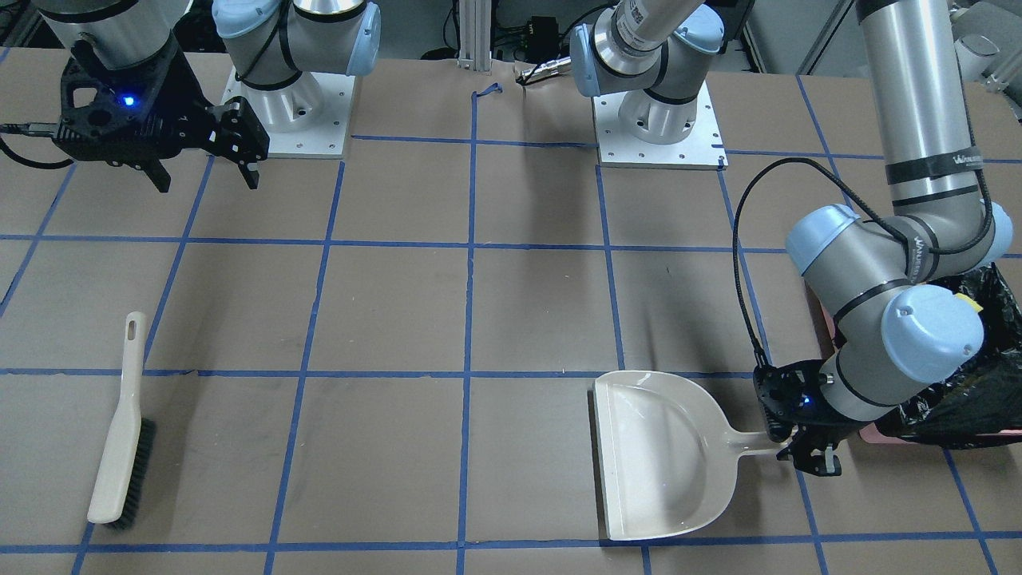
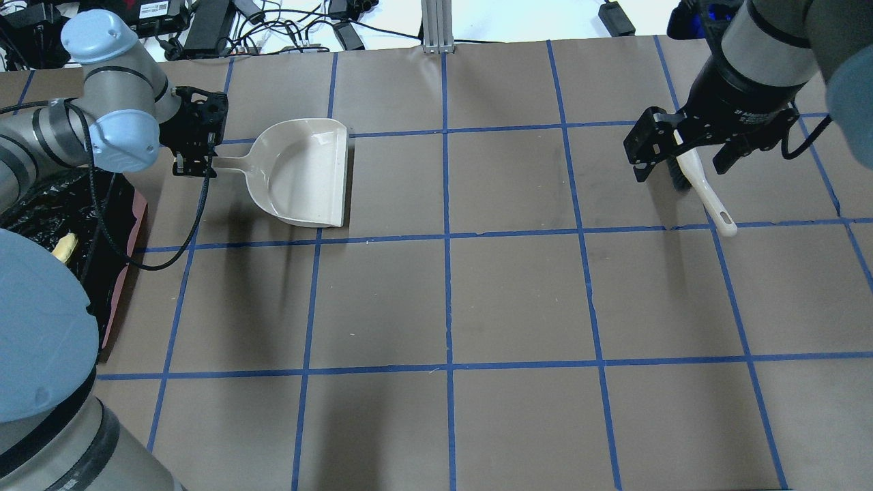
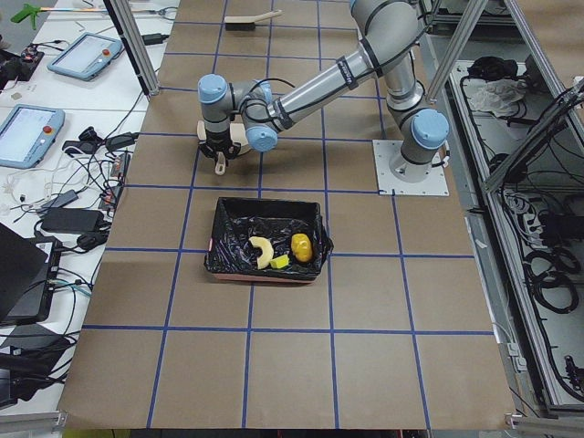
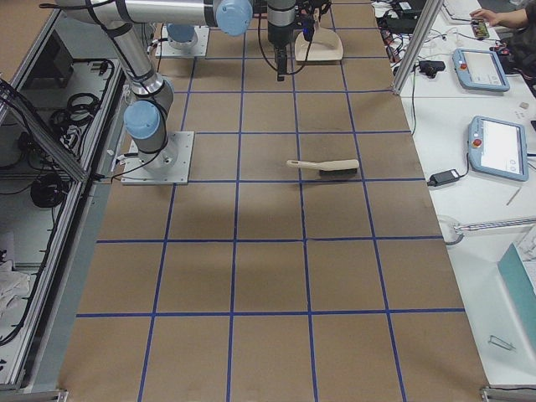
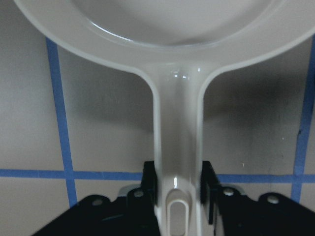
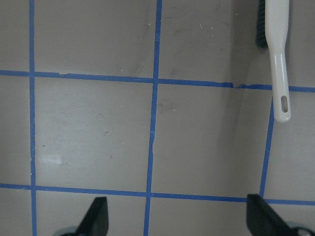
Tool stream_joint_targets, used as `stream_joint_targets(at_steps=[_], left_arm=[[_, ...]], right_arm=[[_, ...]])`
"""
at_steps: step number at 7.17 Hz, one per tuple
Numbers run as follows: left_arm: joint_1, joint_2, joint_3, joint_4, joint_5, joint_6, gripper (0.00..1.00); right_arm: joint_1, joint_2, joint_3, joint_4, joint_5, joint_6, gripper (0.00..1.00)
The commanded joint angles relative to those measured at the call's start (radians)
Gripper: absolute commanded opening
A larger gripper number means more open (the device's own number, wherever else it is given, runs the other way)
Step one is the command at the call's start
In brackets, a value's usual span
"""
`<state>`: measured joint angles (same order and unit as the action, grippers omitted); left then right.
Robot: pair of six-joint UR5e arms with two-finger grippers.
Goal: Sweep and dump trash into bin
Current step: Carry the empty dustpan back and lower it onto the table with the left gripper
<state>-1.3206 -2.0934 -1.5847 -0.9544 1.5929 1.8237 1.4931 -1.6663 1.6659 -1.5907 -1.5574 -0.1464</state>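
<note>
The trash lies inside the bin: the tan croissant, the yellow-green wedge and the yellow lump. The bin's black bag shows at the left of the overhead view, with one yellowish piece in it. My left gripper is shut on the handle of the beige dustpan, which is held empty just above the table next to the bin. My right gripper is open and empty, raised above the table. The brush lies flat below and beyond it.
The brown table has blue tape grid lines. Both arm bases stand on white plates at the robot's edge. The left arm's elbow is off to the side of the bin. Tablets and cables lie on side desks off the table.
</note>
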Motion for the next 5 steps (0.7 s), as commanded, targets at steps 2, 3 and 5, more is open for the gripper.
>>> stream_joint_targets(at_steps=[2, 3, 5], left_arm=[[-0.026, -0.014, 0.003, 0.01, 0.002, -0.017, 0.0], [-0.026, -0.014, 0.003, 0.01, 0.004, -0.018, 0.0], [-0.028, -0.019, 0.003, 0.006, 0.004, -0.024, 0.85]], right_arm=[[-0.002, 0.002, 0.0, -0.002, 0.002, 0.001, 1.0], [-0.002, 0.003, 0.0, -0.002, -0.001, -0.002, 1.0], [-0.002, 0.003, 0.002, 0.002, -0.003, 0.001, 1.0]])
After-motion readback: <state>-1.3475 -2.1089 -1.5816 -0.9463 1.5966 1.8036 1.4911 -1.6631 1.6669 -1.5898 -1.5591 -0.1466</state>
